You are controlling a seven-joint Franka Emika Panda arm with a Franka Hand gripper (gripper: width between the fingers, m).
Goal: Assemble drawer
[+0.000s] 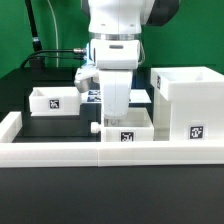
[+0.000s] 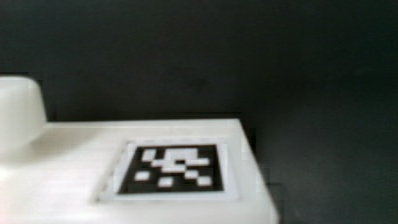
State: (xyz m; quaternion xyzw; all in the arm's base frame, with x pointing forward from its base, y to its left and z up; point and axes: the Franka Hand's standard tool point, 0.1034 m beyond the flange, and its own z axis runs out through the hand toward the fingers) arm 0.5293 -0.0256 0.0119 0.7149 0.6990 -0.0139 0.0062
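Note:
The large white casing stands at the exterior view's right. One small open-top tray sits at the left. A second tray, with a round knob, lies against the front rail. My gripper is lowered straight onto this second tray, its fingers reaching down inside the tray. The wrist view shows a white tray surface with a black-and-white tag very close, and a blurred white rounded shape beside it. No fingertips show clearly, so the jaw state is unclear.
A long low white rail edges the black table at the front. The marker board lies behind the gripper. A cable hangs at the back left by the green wall.

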